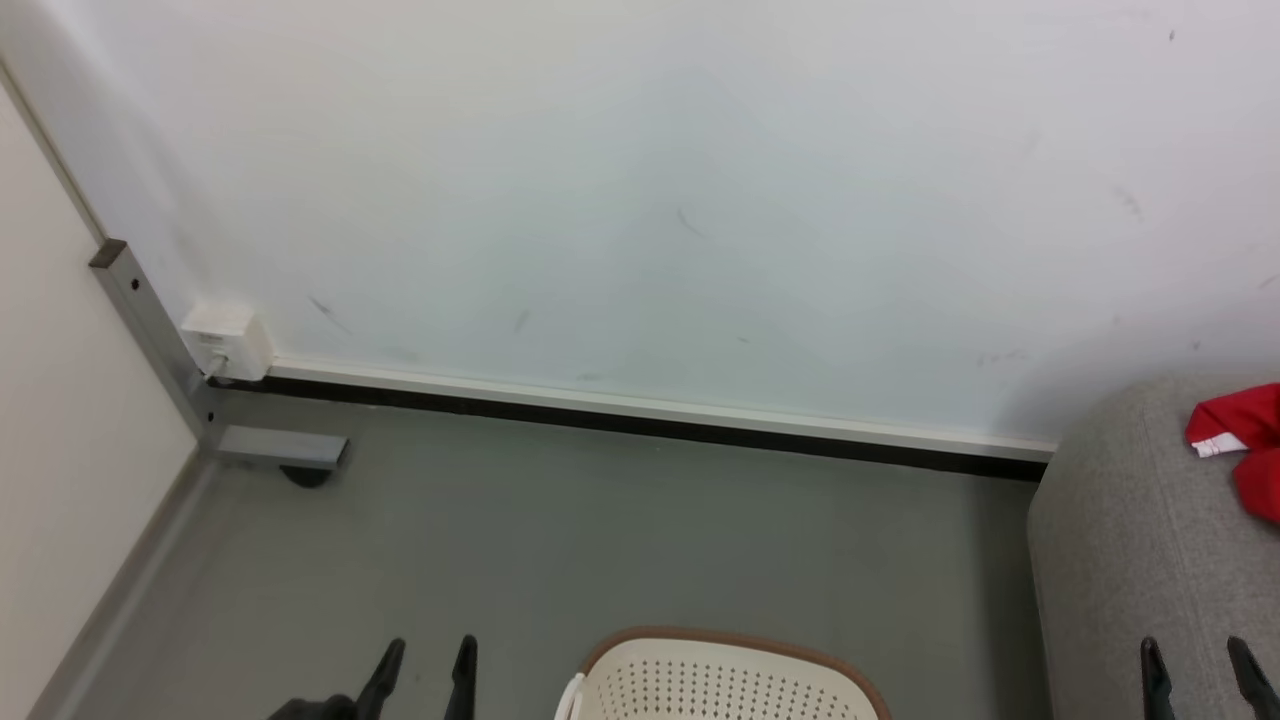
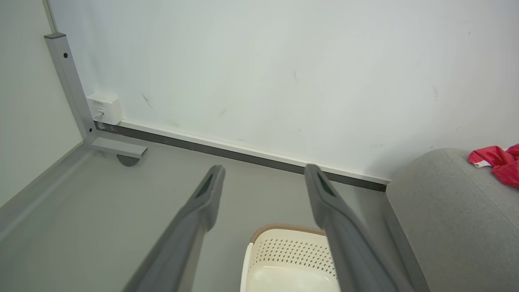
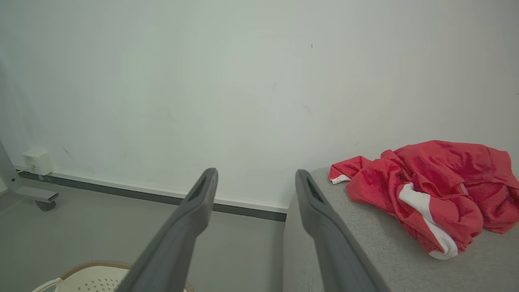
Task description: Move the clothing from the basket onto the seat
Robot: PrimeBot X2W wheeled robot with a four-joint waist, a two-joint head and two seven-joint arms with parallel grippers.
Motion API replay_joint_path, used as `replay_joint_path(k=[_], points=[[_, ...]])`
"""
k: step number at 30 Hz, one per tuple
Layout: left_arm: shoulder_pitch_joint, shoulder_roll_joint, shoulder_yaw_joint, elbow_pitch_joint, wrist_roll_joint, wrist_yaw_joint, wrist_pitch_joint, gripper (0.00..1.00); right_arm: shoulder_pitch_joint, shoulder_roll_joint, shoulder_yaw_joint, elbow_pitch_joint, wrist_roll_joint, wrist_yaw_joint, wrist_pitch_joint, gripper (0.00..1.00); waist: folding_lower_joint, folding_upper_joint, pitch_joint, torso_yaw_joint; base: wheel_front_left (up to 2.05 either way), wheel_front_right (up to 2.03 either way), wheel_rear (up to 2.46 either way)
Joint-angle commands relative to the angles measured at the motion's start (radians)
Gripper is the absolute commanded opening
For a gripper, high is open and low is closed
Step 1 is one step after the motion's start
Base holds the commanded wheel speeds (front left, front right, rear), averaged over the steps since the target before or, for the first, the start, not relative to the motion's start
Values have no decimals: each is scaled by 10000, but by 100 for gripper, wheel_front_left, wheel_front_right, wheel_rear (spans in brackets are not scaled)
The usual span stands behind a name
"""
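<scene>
Red clothing lies on the grey seat at 3 o'clock; basket at 6 o'clock. Left gripper and right gripper spread, empty. Risk: the basket's hidden part may conceal a garment.

Plastic basket, cloth seat

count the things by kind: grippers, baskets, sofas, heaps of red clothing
grippers: 2, left gripper and right gripper, both open
basket: 1
sofa: 1
red clothing heap: 1, on the sofa
total: 5
</scene>
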State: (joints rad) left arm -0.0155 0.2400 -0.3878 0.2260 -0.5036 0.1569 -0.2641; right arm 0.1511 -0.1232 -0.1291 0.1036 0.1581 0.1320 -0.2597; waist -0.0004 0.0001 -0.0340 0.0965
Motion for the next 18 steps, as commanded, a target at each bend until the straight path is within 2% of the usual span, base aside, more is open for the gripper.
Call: replay_joint_path(k=[1,8,13,18], points=[[261,-67,176,123,254,-162,-2,100,273,184,-70,86,-135,-27,-55,100,4,-1,-304,132,0,0,0],[669,-570,939,402,793,-816,-3,100,818,647,19,495,-339,-25,-56,100,4,-1,-626,-11,0,0,0],[654,-839,1351,633,1112,-1292,-3,100,784,715,147,650,-381,-27,-56,100,4,-1,-671,-206,0,0,0],[585,-1003,1640,791,1370,-1589,-3,100,734,729,174,675,-407,-27,-57,100,4,-1,-646,-347,0,0,0]])
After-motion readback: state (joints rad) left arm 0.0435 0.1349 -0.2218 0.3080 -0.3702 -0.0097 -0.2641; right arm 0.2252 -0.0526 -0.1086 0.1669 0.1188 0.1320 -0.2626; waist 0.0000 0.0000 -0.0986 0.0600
